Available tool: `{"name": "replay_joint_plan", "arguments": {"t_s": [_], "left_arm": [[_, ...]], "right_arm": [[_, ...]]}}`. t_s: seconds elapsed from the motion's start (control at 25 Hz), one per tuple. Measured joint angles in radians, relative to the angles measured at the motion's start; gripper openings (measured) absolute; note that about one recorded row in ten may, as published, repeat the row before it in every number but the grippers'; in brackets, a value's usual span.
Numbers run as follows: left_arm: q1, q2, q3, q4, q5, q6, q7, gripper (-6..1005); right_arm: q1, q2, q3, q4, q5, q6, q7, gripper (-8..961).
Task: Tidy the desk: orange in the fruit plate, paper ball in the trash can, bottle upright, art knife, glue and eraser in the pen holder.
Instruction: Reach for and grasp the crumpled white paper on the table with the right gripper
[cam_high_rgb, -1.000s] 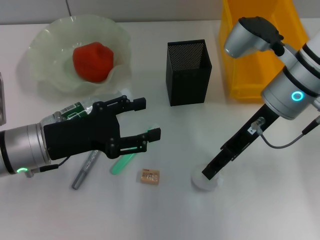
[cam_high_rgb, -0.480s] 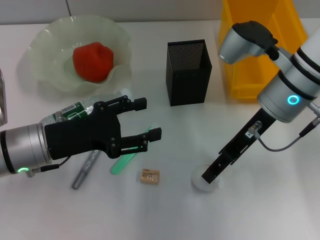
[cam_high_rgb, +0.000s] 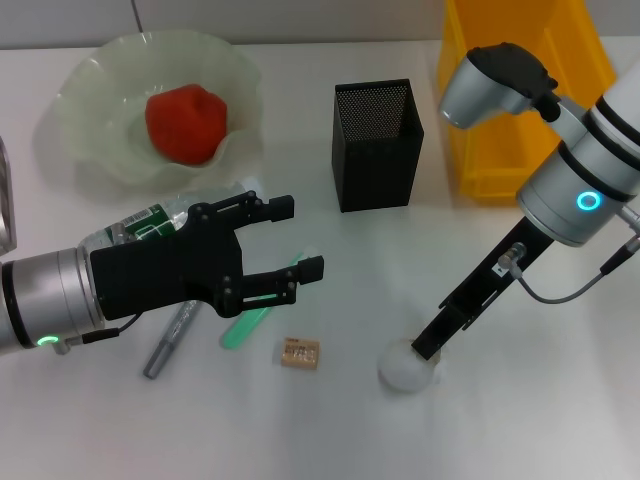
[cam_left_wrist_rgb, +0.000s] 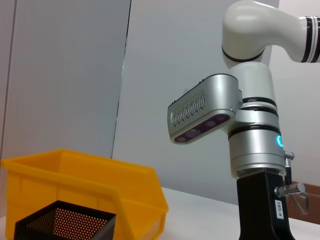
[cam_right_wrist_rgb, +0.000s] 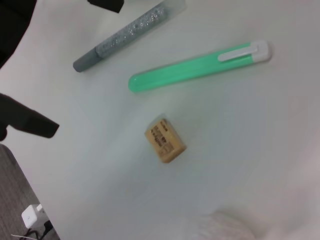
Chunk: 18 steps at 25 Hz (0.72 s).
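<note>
Nearest the robot, the paper ball (cam_high_rgb: 407, 366) lies on the white worktop (cam_high_rgb: 520, 420), and the right tool (cam_high_rgb: 428, 347) is planted on its upper edge. Compared with a second ago, the wad has shifted slightly and looks rounder, while the tool tip has barely moved. The right tool is half open and closing. The shift suggests the pickup of the wad is underway, though a firm hold is not evident.

Just left of the wad sits the eraser (cam_high_rgb: 299, 353), and beyond it the green art knife (cam_high_rgb: 250, 322) and the grey glitter glue (cam_high_rgb: 170, 336), all flat on the worktop. The left tool (cam_high_rgb: 290, 240) hovers over them with its fingers spread and holding nothing, unchanged from the earlier frames. Under that arm the bottle (cam_high_rgb: 150, 225) lies on its side.

Farther back, the pen holder (cam_high_rgb: 376, 146) stands empty at centre. The trash can (cam_high_rgb: 520, 100) waits behind the right arm, so the wad has only a short carry ahead. At far left, the orange (cam_high_rgb: 185, 122) already rests in the fruit plate (cam_high_rgb: 90, 90).
</note>
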Motion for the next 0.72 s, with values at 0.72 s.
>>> {"name": "replay_joint_plan", "arguments": {"t_s": [0.72], "left_arm": [[-0.007,0.0,0.0,0.0,-0.001,-0.005,0.002,800]], "right_arm": [[-0.169,-0.016,0.03,-0.286,0.118,-0.112,-0.014,376]]}}
